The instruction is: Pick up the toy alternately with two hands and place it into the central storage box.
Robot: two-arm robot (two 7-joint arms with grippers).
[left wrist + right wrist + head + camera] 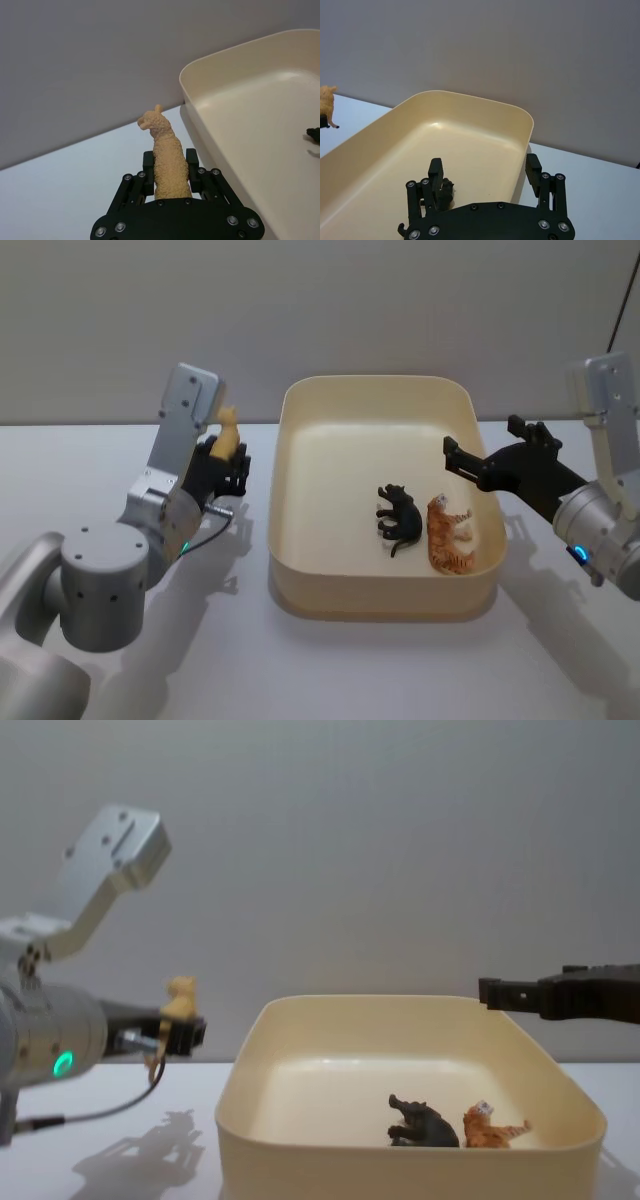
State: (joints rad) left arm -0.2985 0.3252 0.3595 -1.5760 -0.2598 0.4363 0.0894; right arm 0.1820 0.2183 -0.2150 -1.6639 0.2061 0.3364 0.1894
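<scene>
While my left gripper [170, 175] hangs in the air left of the tub [290, 540], clear of the table [80, 470], its fingers are clamped on one tan llama toy [165, 155], held neck-up. I count two more animals lying inside the tub, a black one [397, 515] and a striped orange tiger [450, 535], side by side near its right wall. My right gripper [485, 175] hovers above that wall, fingers spread wide, holding nothing.
</scene>
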